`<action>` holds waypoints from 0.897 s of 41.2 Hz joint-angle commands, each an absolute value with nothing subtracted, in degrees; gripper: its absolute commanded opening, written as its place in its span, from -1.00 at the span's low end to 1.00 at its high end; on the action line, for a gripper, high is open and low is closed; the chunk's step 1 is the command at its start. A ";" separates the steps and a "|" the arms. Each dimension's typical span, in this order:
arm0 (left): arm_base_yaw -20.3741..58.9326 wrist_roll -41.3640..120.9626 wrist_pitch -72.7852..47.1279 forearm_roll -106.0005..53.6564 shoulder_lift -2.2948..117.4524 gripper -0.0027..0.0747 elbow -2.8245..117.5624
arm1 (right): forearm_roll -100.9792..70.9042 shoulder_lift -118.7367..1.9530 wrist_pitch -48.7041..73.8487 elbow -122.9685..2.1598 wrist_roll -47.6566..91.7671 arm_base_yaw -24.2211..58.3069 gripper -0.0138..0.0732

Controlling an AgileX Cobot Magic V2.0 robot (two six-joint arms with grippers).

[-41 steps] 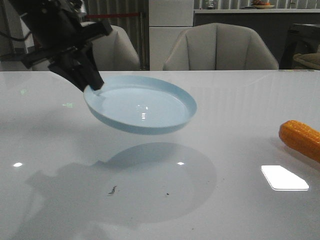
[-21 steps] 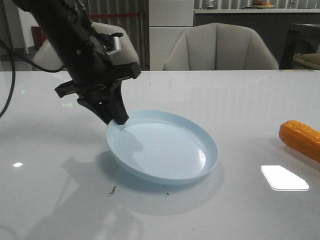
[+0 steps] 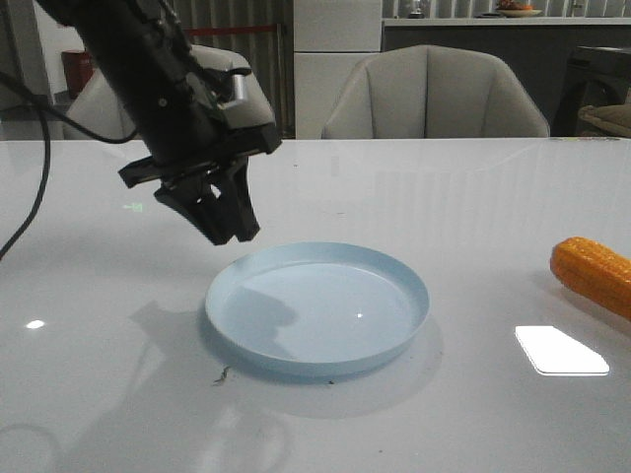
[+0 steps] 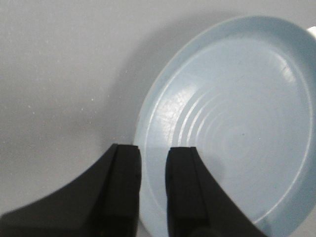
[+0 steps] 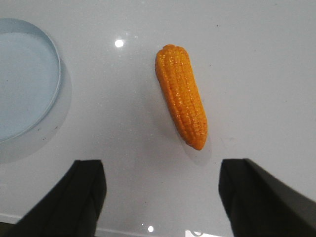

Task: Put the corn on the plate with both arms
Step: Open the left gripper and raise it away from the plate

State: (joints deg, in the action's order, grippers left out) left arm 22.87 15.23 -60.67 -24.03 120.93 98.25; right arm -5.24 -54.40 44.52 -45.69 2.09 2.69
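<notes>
The pale blue plate point(image 3: 317, 307) lies flat on the white table, near the centre. My left gripper point(image 3: 229, 229) hovers just above the plate's back left rim with nothing in it. In the left wrist view its fingers point(image 4: 153, 149) stand a small gap apart over the rim of the plate point(image 4: 232, 128). The orange-yellow corn point(image 3: 592, 274) lies on the table at the right edge. In the right wrist view the corn point(image 5: 181, 96) lies ahead of my wide-open, empty right gripper point(image 5: 162, 168), tapered end toward the fingers. The plate's edge point(image 5: 22, 74) shows there too.
Grey chairs point(image 3: 434, 94) stand behind the table's far edge. A bright light patch point(image 3: 560, 350) reflects on the tabletop near the corn. Small dark specks point(image 3: 223, 374) lie in front of the plate.
The left arm brought the tilted plate down from the air and to the right. The plate now lies flat, and the gripper has let go of its rim and risen slightly.
</notes>
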 commanded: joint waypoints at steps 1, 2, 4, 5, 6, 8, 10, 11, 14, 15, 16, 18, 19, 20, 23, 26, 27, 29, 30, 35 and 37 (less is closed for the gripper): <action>22.14 15.22 -63.24 -24.78 117.53 -0.48 104.65 | -5.68 -53.88 41.49 -47.83 2.18 2.77 0.66; 22.14 15.22 -63.54 -24.38 117.53 -0.50 105.87 | -5.68 -53.88 41.51 -47.83 2.18 2.77 0.66; 22.03 15.22 -64.58 -23.03 117.53 -0.55 108.80 | -5.68 -53.88 41.36 -47.83 2.18 2.77 0.66; 22.03 15.22 -64.61 -22.01 117.53 -0.57 110.42 | -5.68 -53.88 41.36 -47.83 2.18 2.77 0.66; 21.93 15.22 -64.61 -21.21 117.41 -0.59 112.00 | -5.68 -53.88 41.36 -47.83 2.18 2.77 0.66; 21.93 15.22 -64.47 -19.08 117.10 -0.62 114.65 | -5.68 -53.88 41.41 -47.83 2.18 2.77 0.66; 21.93 15.22 -64.20 -16.78 116.54 -0.65 116.80 | -5.68 -53.88 41.46 -47.83 2.18 2.77 0.66; 21.93 15.12 -64.10 -15.77 116.27 -0.66 118.12 | -5.68 -53.88 41.52 -47.83 2.18 2.77 0.66; 21.82 14.83 -63.65 -12.84 115.05 -0.70 121.13 | -5.68 -53.88 41.62 -47.83 2.18 2.77 0.66; 21.67 14.41 -63.52 -11.92 114.46 -0.71 121.92 | -5.68 -53.88 41.62 -47.83 2.18 2.77 0.66; 21.54 13.99 -63.14 -11.52 113.97 -0.71 122.77 | -5.68 -53.88 41.62 -47.83 2.18 2.77 0.66; 21.09 13.48 -62.29 -10.93 112.65 -0.71 123.50 | -5.68 -53.88 41.62 -47.83 2.18 2.77 0.66; 20.71 13.47 -61.51 -10.81 112.01 -0.71 123.73 | -5.68 -53.88 41.62 -47.83 2.18 2.77 0.66; 20.36 13.39 -60.71 -10.81 111.05 -0.71 123.65 | -5.68 -53.88 41.62 -47.83 2.18 2.77 0.66; 19.00 13.14 -59.78 -10.66 108.83 -0.71 123.65 | -5.68 -53.88 41.62 -47.83 2.18 2.77 0.66; 17.39 13.14 -60.02 -10.66 106.63 -0.71 123.65 | -5.68 -53.88 41.62 -47.83 2.18 2.77 0.66; 16.66 13.14 -60.13 -10.32 105.71 -0.71 123.65 | -5.68 -53.88 41.63 -47.83 2.18 2.77 0.66; 15.66 13.14 -60.77 -9.23 104.36 -0.71 123.44 | -5.68 -53.88 41.72 -47.83 2.18 2.77 0.66; 15.06 13.14 -61.01 -8.12 103.39 -0.71 123.25 | -5.68 -53.88 41.72 -47.83 2.18 2.77 0.66; 12.32 13.14 -62.59 -4.51 99.60 -0.71 121.60 | -5.68 -53.88 42.06 -47.83 2.18 2.77 0.66; 11.00 13.14 -62.57 -4.23 97.99 -0.71 119.74 | -5.68 -53.88 42.10 -47.83 2.18 2.77 0.66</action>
State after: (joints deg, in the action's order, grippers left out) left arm 12.60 13.85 -64.71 -5.04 103.41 120.12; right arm -5.24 -54.40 44.71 -45.69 2.09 2.69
